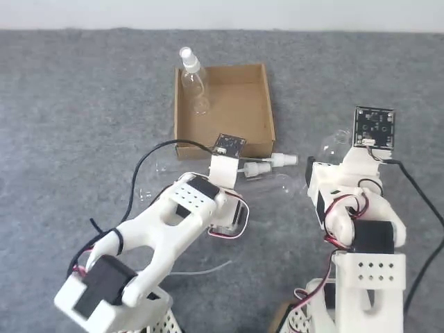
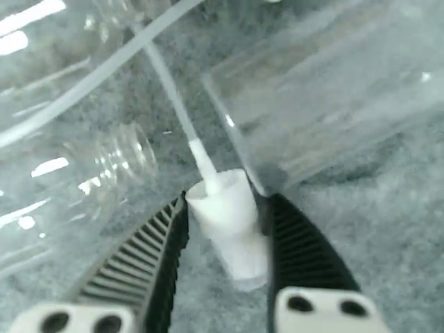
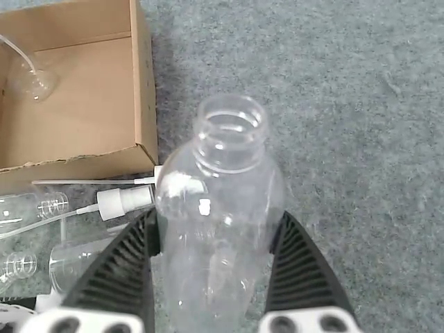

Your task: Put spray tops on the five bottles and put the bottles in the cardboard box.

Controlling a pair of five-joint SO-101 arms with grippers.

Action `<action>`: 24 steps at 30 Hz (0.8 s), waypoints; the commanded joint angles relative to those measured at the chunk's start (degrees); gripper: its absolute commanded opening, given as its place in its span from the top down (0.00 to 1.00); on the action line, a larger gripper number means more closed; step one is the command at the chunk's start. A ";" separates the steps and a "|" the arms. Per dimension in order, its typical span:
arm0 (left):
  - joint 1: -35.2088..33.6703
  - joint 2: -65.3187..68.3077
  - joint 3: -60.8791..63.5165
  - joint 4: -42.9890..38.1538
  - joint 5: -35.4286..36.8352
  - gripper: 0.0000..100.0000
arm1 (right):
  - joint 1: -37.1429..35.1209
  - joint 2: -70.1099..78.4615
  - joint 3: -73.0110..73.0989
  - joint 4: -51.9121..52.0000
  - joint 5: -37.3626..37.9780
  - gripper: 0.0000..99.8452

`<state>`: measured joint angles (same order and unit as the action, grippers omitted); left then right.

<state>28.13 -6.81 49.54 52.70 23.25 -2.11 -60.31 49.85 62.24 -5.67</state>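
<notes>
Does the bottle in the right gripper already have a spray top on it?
No, the bottle in the right gripper shows a bare, open neck with nothing screwed onto it.

Item count by kind

Bottles, five: one capped bottle (image 1: 194, 83) is stood in the single cardboard box (image 1: 239, 114). One topless bottle (image 3: 218, 229) is clamped in the right gripper (image 3: 216, 222). Three uncapped bottles (image 3: 50, 205) are laid on the table (image 1: 76, 104) left of it.
Spray tops: one is fitted on the capped bottle, and two loose spray tops (image 1: 286, 160) are seen by the box front. One spray top (image 2: 225, 215) is pinched in the left gripper (image 2: 227, 205); whether it is one of those two cannot be told.
One loose thin tube (image 1: 201, 267) is counted nearer.
</notes>
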 commanded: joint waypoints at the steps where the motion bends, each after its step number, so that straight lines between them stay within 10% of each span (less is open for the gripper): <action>1: 0.18 -2.11 -2.95 1.41 -2.02 0.99 | 0.57 -1.63 -0.62 -1.10 -0.53 0.99; 24: 0.00 -40.18 9.10 5.01 -4.22 0.99 | 0.66 -1.63 -0.53 -1.10 -0.53 0.99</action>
<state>28.22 -39.34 57.98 57.36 19.82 -2.11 -60.31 49.85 62.24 -5.67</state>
